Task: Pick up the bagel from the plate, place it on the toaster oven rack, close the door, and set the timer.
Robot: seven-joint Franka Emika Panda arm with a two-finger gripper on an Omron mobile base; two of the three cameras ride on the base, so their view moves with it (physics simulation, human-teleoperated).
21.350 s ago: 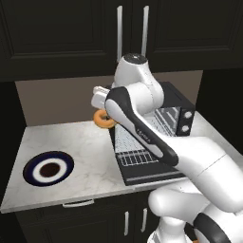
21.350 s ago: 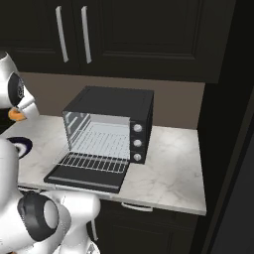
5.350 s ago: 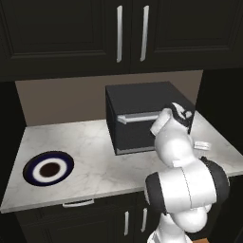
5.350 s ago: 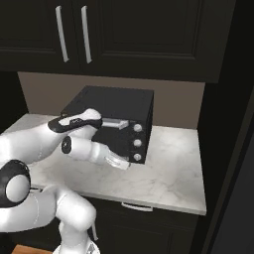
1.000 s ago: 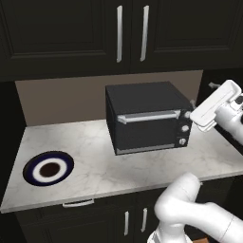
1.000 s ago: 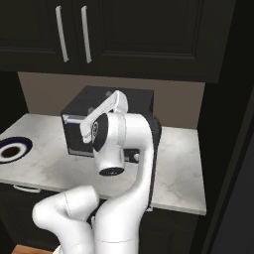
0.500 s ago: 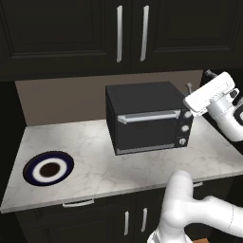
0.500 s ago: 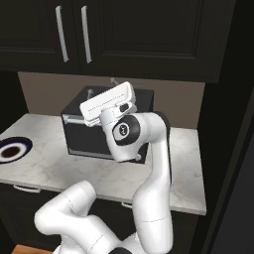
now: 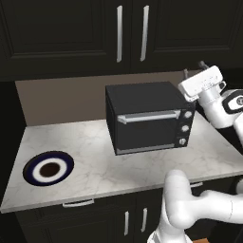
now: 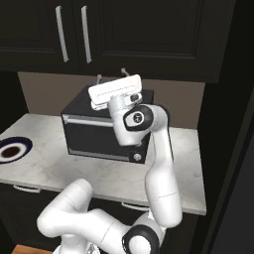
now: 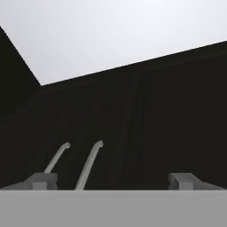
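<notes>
The black toaster oven stands on the counter with its door [image 9: 151, 134] shut, silver bar handle [image 9: 148, 116] along the top edge. Bagel and toaster oven rack are hidden behind that door. The plate [image 9: 29, 172] lies bare at the counter's front left, also seen at the left edge as plate [image 10: 20, 144]. My gripper [image 9: 194, 69] is raised above the oven's right top corner, near its knobs [image 9: 185, 128], pointing up at the cabinets. It is open and holds nothing, as the gripper [image 10: 111, 75] and the gripper [image 11: 113, 181] both show.
Dark upper cabinet doors with long silver handles [image 9: 132, 33] hang above the oven; the hand view looks up at those handles [image 11: 91, 164] and a pale ceiling. Marble counter [image 9: 90, 161] spreads between plate and oven. A tall dark panel [image 10: 233, 124] stands at the right.
The hand has risen from beside the oven's knob side to above its top corner and tipped upward. The jaws stayed wide and the door stayed shut.
</notes>
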